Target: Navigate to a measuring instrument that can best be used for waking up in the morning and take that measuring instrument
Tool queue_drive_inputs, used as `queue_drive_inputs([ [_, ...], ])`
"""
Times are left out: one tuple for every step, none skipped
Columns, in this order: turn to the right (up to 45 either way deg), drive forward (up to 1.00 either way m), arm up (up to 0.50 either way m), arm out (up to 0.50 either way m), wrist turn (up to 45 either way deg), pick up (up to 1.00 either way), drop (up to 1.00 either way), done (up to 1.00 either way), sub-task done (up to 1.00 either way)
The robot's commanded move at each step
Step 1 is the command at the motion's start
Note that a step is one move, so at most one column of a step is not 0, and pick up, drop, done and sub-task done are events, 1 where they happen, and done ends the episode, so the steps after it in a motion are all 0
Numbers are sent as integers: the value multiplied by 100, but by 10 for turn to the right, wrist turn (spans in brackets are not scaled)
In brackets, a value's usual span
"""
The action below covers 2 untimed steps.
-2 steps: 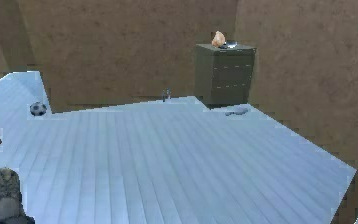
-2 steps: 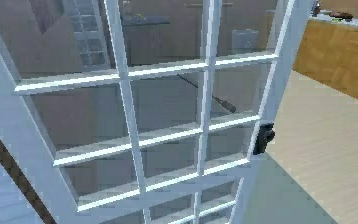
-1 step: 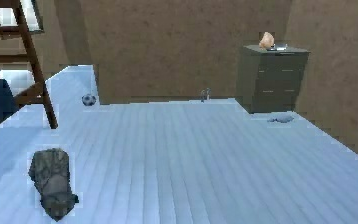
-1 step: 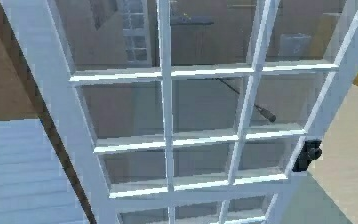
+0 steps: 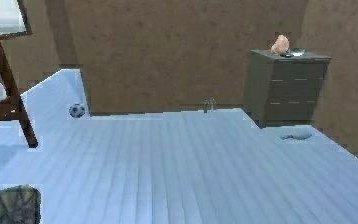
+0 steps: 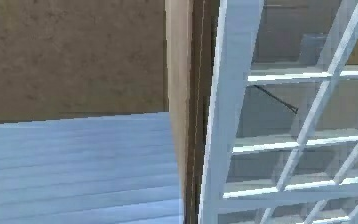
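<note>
A dark grey dresser (image 5: 285,87) stands against the brown wall at the forward view's right. On its top sit a pale orange rounded object (image 5: 280,44) and a small flat dark thing (image 5: 298,52) beside it; neither shape is clear enough to name. A small thin upright object (image 5: 210,102) stands on the floor by the far wall.
A black-and-white ball (image 5: 77,111) lies near the far wall at left. A brown ladder-like frame (image 5: 9,80) leans at the left edge. A dark patterned object (image 5: 15,207) is at bottom left, a dark flat item (image 5: 295,133) by the dresser. A white window-paned door (image 6: 287,120) and wooden post (image 6: 185,100) stand close in the arm side view.
</note>
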Motion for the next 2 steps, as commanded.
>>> queue_drive_inputs([
  [-60, 0, 0, 0, 0, 0, 0, 0, 0],
  [0, 100, 0, 0, 0, 0, 0, 0, 0],
])
